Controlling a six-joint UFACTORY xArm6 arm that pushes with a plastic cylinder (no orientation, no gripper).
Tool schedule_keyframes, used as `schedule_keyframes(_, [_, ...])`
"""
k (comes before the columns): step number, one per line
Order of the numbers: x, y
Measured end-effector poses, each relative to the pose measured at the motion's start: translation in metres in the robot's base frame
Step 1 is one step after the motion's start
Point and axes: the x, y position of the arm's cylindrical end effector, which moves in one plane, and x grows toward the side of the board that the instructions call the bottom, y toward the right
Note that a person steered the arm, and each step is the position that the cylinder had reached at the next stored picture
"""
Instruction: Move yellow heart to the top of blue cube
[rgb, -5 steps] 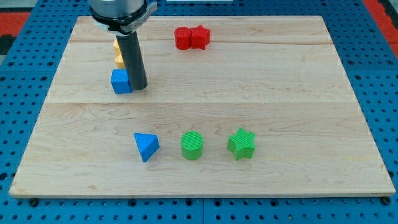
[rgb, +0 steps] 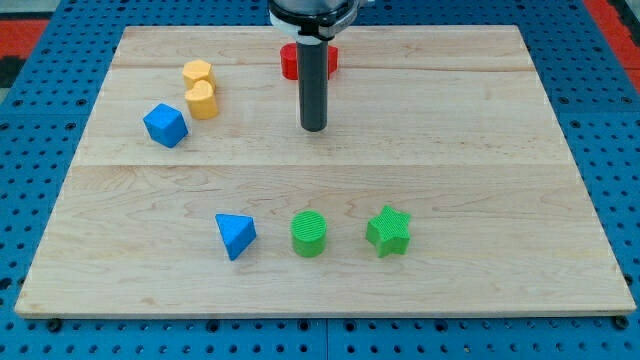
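We see the yellow heart (rgb: 202, 99) near the desk's (rgb: 450, 150) top-left, touching a yellow hexagon (rgb: 197, 72) above it; the blue cube (rgb: 165, 125) sits just beside, lower left. My tip (rgb: 314, 128) rests well apart, below red blocks (rgb: 291, 60). We have no gripper.

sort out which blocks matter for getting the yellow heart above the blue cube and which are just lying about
In the job: yellow heart, blue cube, my tip, well to their right.

Lying about: yellow hexagon, red blocks, blue triangle, green cylinder, green star.
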Motion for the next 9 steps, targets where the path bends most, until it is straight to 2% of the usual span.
schedule_keyframes(4, [-0.014,-0.005])
schedule_keyframes(7, [-0.043,-0.093])
schedule_keyframes(9, [-0.045,-0.132])
